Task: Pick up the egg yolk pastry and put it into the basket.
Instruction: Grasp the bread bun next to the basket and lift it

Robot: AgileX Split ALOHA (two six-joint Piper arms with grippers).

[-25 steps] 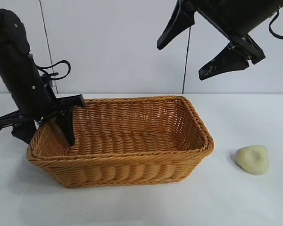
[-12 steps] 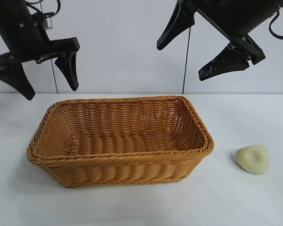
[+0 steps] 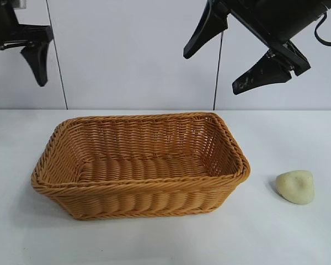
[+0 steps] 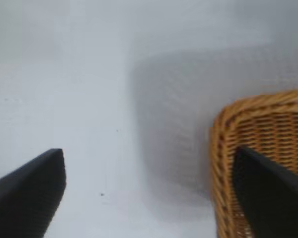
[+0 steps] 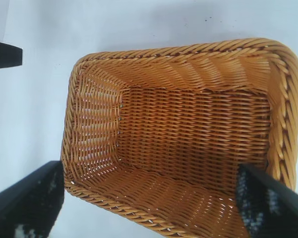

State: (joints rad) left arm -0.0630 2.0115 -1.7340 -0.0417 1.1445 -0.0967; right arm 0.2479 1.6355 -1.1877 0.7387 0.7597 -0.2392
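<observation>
While the pastry (image 3: pixel 295 186) sits untouched on the bench (image 3: pixel 154 243) | basket (image 3: pixel 138 165) empty | both claws spread, high | next: right claw (image 3: pixel 240 55) descends onto pastry

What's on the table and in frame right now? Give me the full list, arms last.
basket: one, golden-brown wicker, middle of the table, nothing inside it.
egg yolk pastry: one, pale yellowish cream, on the table to the right of the basket, apart from it.
table: one, white, under everything.
wall: pale panels behind the table.
left gripper: one, black, open, high at the upper left, above and beyond the basket's left end, holding nothing.
right gripper: one, black, open, high above the basket's right end, holding nothing.
</observation>
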